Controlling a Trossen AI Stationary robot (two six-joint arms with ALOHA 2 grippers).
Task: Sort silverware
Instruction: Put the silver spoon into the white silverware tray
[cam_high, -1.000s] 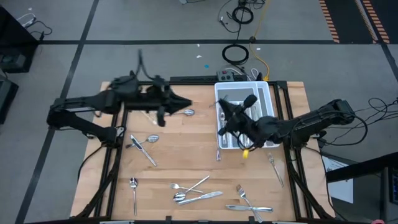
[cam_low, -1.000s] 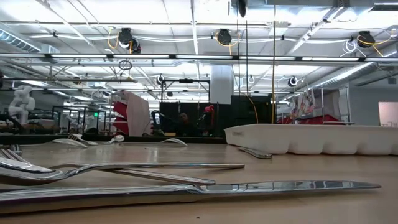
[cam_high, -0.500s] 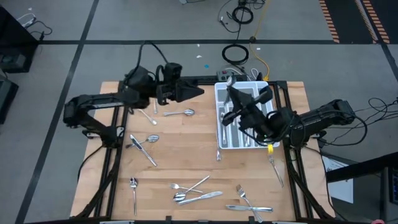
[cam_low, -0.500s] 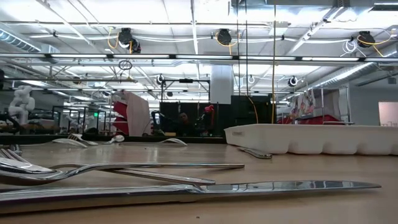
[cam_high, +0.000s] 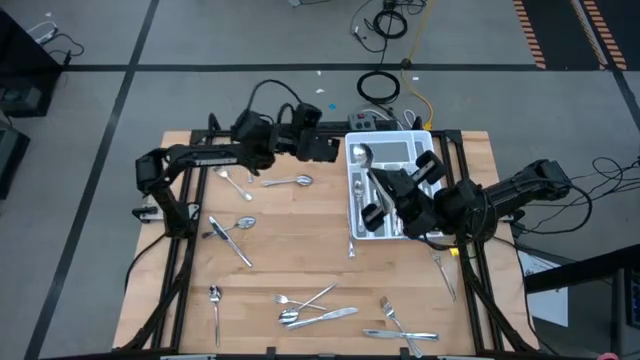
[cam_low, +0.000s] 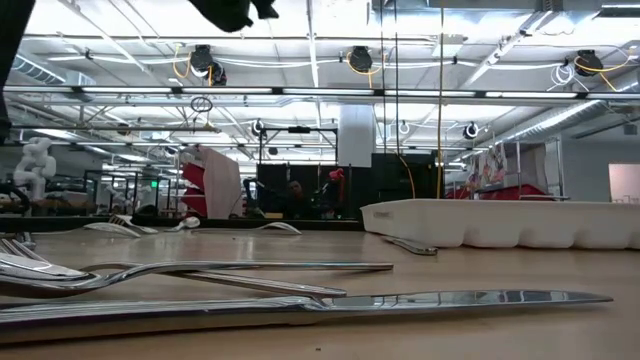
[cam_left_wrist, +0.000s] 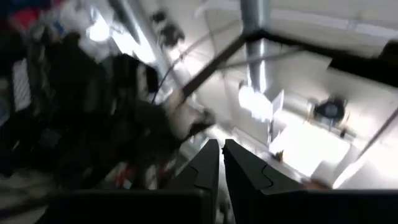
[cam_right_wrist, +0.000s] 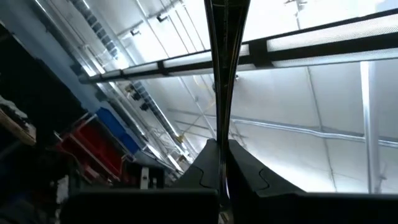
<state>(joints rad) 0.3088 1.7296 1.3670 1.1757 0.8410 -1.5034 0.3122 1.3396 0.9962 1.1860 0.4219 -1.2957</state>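
Observation:
Several pieces of silverware lie flat on the wooden table (cam_high: 300, 250): a spoon (cam_high: 295, 182), a fork (cam_high: 232, 182), another spoon (cam_high: 240, 223), a knife (cam_high: 232, 243) and a cluster (cam_high: 312, 305) near the front edge. In the low view the knife (cam_low: 330, 300) lies closest. My right gripper (cam_high: 380, 192) hovers over the white tray (cam_high: 395, 150), tipped upward, shut on a slim metal piece (cam_right_wrist: 225, 56) that looks like a spoon; its bowl (cam_high: 361, 154) shows. My left gripper (cam_high: 336, 149) is raised by the tray's far left corner, shut and empty (cam_left_wrist: 221, 165). My right gripper pinches the slim shaft (cam_right_wrist: 222, 127) of the metal piece between its two fingers (cam_right_wrist: 205, 163). The piece runs on straight out beyond the fingertips, along the fingers, and points upward at the ceiling. It is lifted clear above the tray.
More pieces lie flat by the table's near and right edges: a spoon (cam_high: 214, 300), a fork (cam_high: 393, 316), a knife (cam_high: 402, 336), a fork (cam_high: 442, 270) and a small piece (cam_high: 351, 248). The tray (cam_low: 500, 222) holds some cutlery. A power strip (cam_high: 372, 122) sits behind it.
My left arm has swung from over the table's left part toward the right and far side, up to the tray's far left corner; a part of it now shows at the top of the low view. My right gripper has stayed over the tray and has tipped upward.

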